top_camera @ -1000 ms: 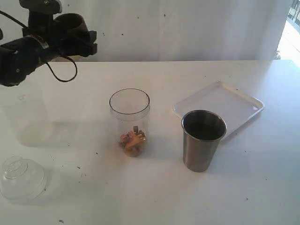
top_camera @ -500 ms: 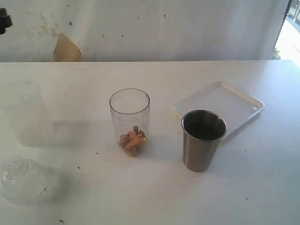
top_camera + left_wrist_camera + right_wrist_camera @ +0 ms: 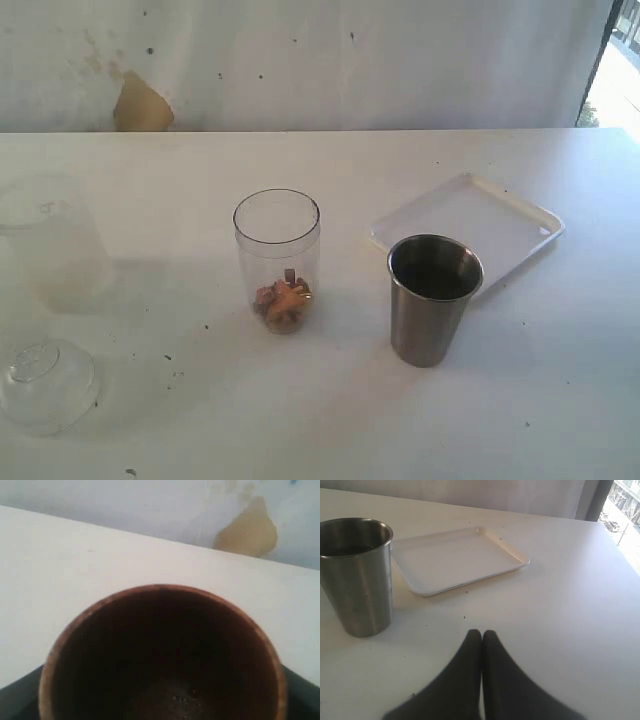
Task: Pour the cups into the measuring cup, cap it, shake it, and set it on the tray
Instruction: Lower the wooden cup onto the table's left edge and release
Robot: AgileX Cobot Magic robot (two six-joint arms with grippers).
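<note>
Centre of the surface (image 3: 330, 420): measuring cup (image 3: 277, 260), upright, long axis vertical, mouth up and uncapped; brown and orange bits lie in its rounded base.

Right of it, near: steel cup (image 3: 433, 298), upright, mouth up, its inside dark. Tray (image 3: 500, 215) lies flat just behind it, one corner turned toward the measuring cup; the right wrist view shows a gap between the two.

Left edge: frosted cup (image 3: 50, 245), upright, mouth up. Clear domed lid (image 3: 45, 385) in front of it, dome up, apart from every cup.

Left wrist view: wooden cup (image 3: 160, 655), mouth facing the camera, dark inside with a few specks at the bottom; its tilt against the surface cannot be told. Left fingers (image 3: 15, 702) show as dark edges on either side of it, spread wide and clasping it.

Right fingers (image 3: 467, 675): pressed together, tips well above bare surface, near the steel cup and tray.

Surface: white, lightly speckled. Wall (image 3: 400, 60): pale, marked, with a tan patch (image 3: 140, 105). Daylight enters at the far right.

Change: a second ago the left arm held the wooden cup at the exterior view's upper left, covering the patch; both have left that view. All else unmoved.
</note>
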